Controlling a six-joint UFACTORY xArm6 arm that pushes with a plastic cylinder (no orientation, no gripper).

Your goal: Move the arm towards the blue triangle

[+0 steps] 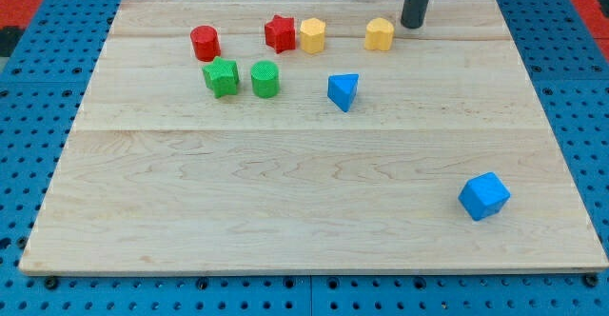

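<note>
Blue triangle (343, 91) sits upper-middle on the board (285, 211), clear of neighbours, right of the green cylinder (265, 79). Our tip (412, 25) is at the view's top edge, just right of a yellow block (380, 34), well apart from the triangle. No fingers on this rig, nothing held. Approach not done: we need to go down-left.

The blue triangle (343, 91) sits near the board's (285, 192) middle (a bit toward the view's top), with my tip (412, 25) up and right of it.
</note>
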